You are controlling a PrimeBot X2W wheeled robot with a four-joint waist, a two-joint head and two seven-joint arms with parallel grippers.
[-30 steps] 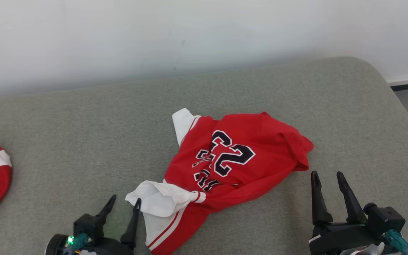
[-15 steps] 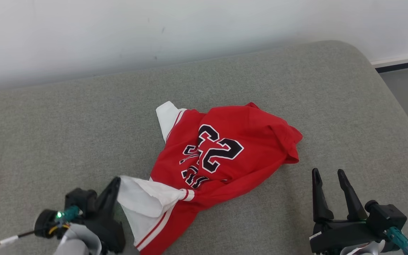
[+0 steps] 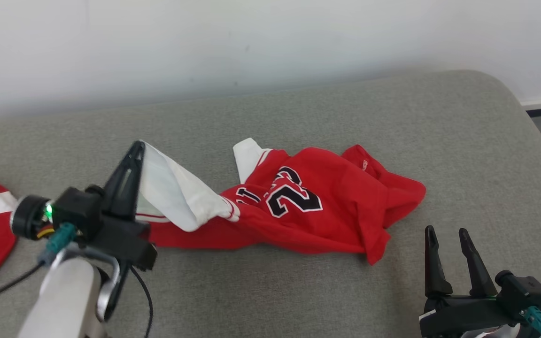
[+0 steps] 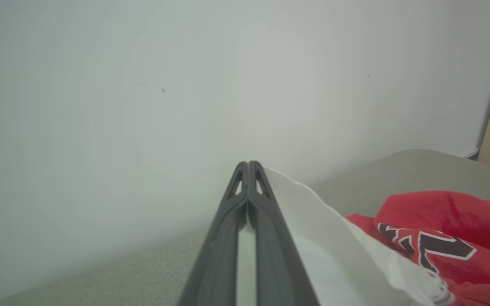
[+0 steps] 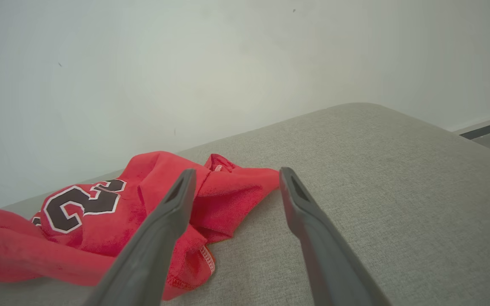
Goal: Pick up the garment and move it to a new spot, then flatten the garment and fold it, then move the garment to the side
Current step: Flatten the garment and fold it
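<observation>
Lifted since a second ago, the left tool (image 3: 135, 148) has pinched shut on the white sleeve (image 3: 176, 192) of the garment (image 3: 336, 216). Its red body trails beside the tool on the cushion (image 3: 392, 122). Dragging weight could slip that thin pinch. The right tool (image 3: 446, 231) gapes empty.

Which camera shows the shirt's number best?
The head view: the number is seen plainly from above. The right wrist view sees it slanted, from the side; the left wrist view catches part of it.
</observation>
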